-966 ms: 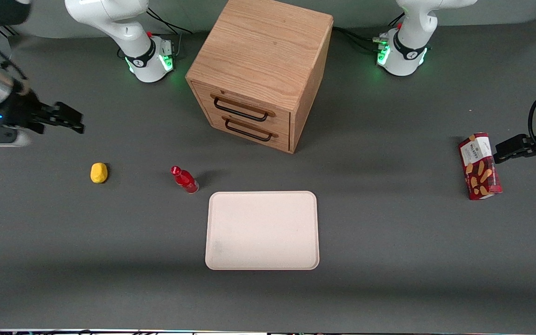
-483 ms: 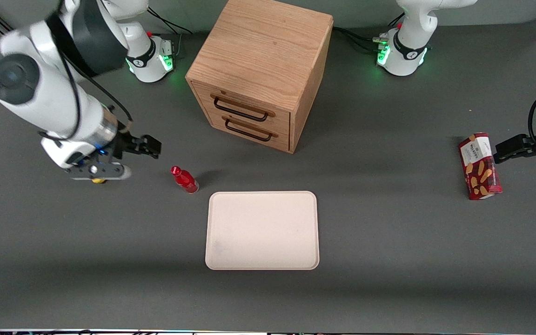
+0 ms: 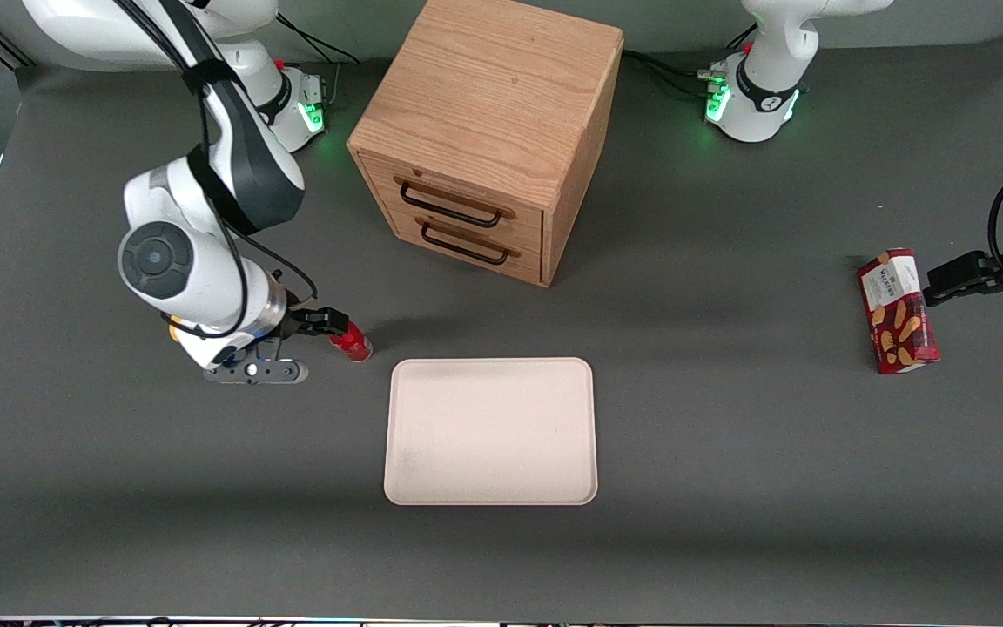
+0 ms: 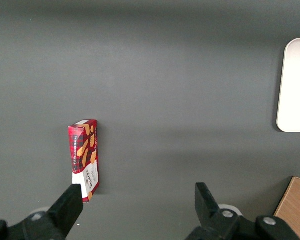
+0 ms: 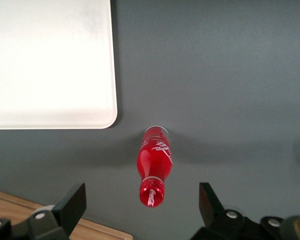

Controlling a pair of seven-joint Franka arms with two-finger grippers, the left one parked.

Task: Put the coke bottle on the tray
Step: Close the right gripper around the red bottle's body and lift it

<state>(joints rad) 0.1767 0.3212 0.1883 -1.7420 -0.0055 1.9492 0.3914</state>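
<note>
I'm seeing the tabletop (image 3: 728, 488) reading as a matt dark grey sheet, smooth and without glare. The coke bottle (image 5: 154, 167) is showing as glossy translucent red, plastic or glass I cannot tell, with a shiny red cap. The tray (image 3: 491, 431) is looking like matt, pale beige-pink plastic, smooth, faintly smudged. The drawer cabinet (image 3: 493, 104) is presenting as light wood with visible grain and a satin finish; its handles (image 3: 452, 205) are looking like thin black metal. The biscuit box (image 3: 898, 311) is appearing as printed red cardboard. My tool (image 5: 142, 205), hanging over the bottle with fingers spread, is showing matt black plastic.
</note>
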